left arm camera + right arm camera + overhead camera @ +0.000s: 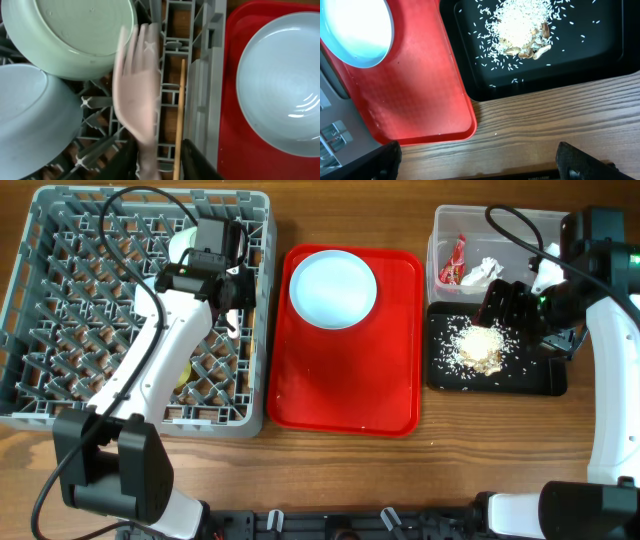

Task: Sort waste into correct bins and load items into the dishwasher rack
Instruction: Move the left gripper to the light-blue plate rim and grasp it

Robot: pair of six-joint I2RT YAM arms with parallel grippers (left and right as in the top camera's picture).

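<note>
Fork [136, 95], white and blurred in the left wrist view, lies over the pegs of the rack [202, 85], tines toward the top of the frame. It is just beside a bowl [70, 35] at upper left and a bowl [30, 120] at lower left, both standing in the rack. Its handle runs down between the fingers of the left hand [160, 152]. These stand apart, with a clear gap on the right side of the handle; whether the other finger touches it I cannot tell. A 3rd bowl [333, 288] sits at the top of the red tray [345, 390], at the centre of the overhead view. At upper right the tub [445, 225] holds a sachet [455, 260] and a tissue [483, 272]. Just below it the black tray [445, 375] carries rice [478, 348]. The right hand [478, 152] hangs by the black tray above the tabletop [545, 120], its fingers wide apart.
</note>
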